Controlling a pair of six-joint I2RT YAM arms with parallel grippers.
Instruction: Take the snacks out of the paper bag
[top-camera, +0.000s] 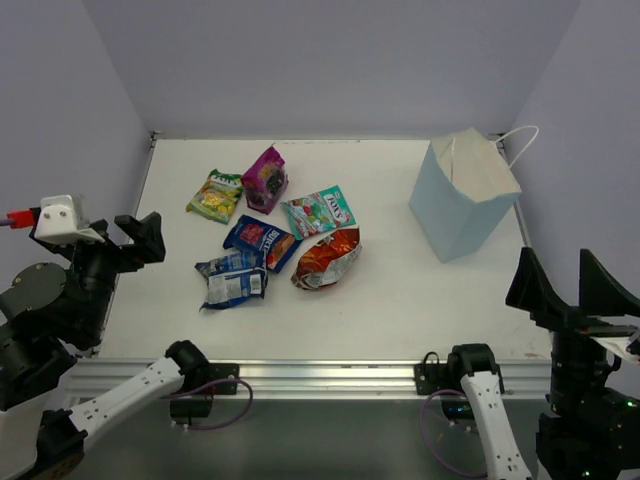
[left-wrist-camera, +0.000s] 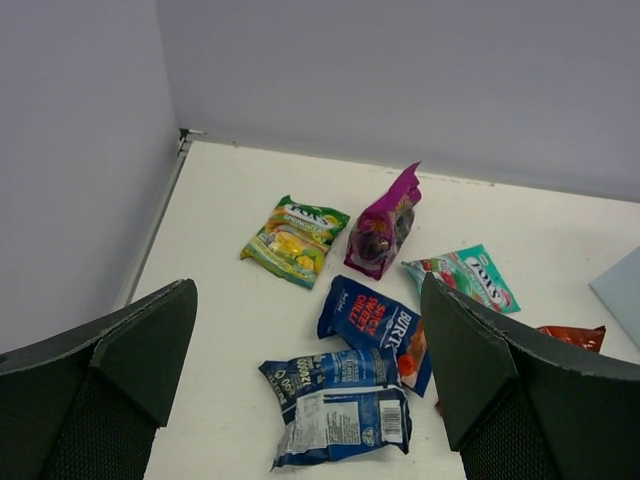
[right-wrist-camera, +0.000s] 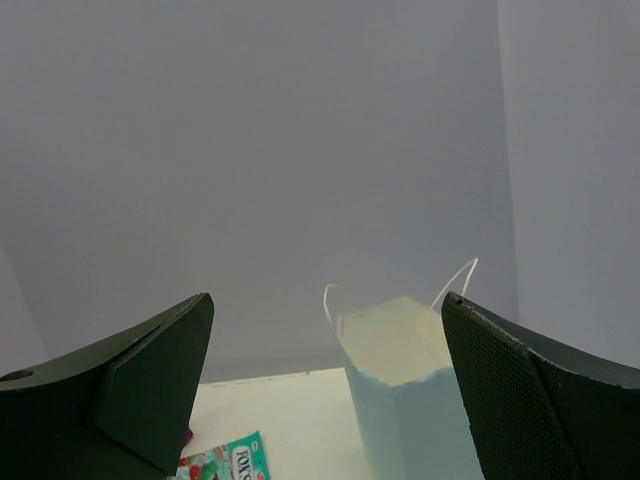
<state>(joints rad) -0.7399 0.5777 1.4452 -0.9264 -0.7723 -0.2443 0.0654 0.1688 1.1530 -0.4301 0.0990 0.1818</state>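
The light blue paper bag (top-camera: 463, 198) stands upright at the back right, its mouth open; it also shows in the right wrist view (right-wrist-camera: 415, 400). Six snack packets lie on the table left of it: yellow-green (top-camera: 215, 195), magenta-purple (top-camera: 265, 179), teal-white (top-camera: 320, 211), dark blue with red (top-camera: 259, 241), blue-white (top-camera: 232, 279) and orange-red (top-camera: 326, 258). My left gripper (top-camera: 140, 240) is open and empty at the left table edge. My right gripper (top-camera: 572, 285) is open and empty at the front right, short of the bag.
The white table (top-camera: 400, 290) is walled by grey panels at the back and both sides. A metal rail (top-camera: 330, 375) runs along the near edge, with cables under it.
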